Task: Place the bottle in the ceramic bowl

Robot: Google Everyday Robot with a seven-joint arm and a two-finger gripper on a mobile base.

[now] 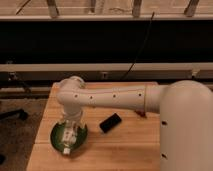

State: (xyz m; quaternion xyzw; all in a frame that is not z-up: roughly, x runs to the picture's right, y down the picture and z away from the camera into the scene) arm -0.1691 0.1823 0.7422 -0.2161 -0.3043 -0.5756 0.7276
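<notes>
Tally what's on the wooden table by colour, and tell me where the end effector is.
Green: 1, the ceramic bowl
Black: 1, a small black block
Whitish: 1, the bottle, lying in the bowl
Dark red: 1, a small item by the arm
Total: 4
The end effector hangs down over the bowl's inside.

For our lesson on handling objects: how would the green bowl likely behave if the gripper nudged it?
The bowl looks wide and shallow, so it would probably slide on the wooden table, not tip. Its glossy glaze suggests it is slippery and breakable. The gripper hangs over it.

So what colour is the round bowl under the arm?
Glossy green ceramic bowl, camera view; the gripper sits over it.
</notes>
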